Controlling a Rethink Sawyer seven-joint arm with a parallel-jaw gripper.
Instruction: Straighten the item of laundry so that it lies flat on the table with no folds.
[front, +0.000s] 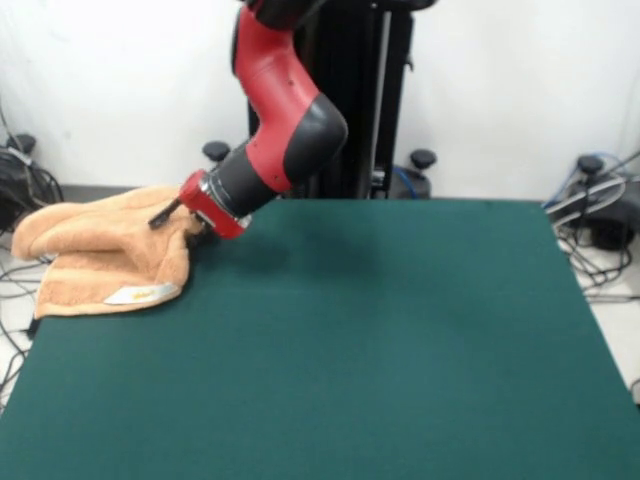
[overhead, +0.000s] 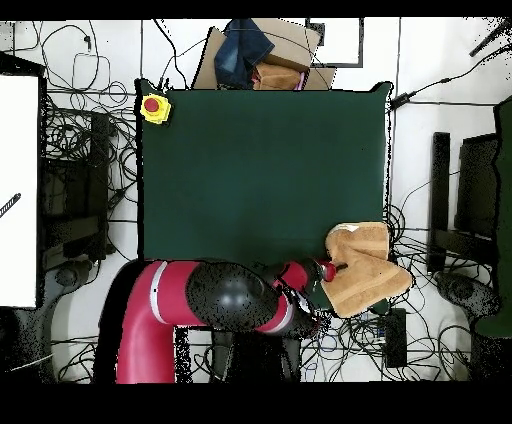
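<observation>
Claw (front: 183, 222) sits at the table (front: 400, 330) corner, buried in the bunched towel (front: 100, 255) hanging off that edge; can't tell its grip.

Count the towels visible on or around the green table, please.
1. A single peach-orange terry hand towel lies bunched at the dark green felt-covered table's corner, partly overhanging its edge, beside the red and black arm's gripper. None other shows.

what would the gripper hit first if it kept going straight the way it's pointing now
Most likely the towel: the gripper points straight into its bunched folds at the table corner and looks already against them, though depth is unclear.
</observation>
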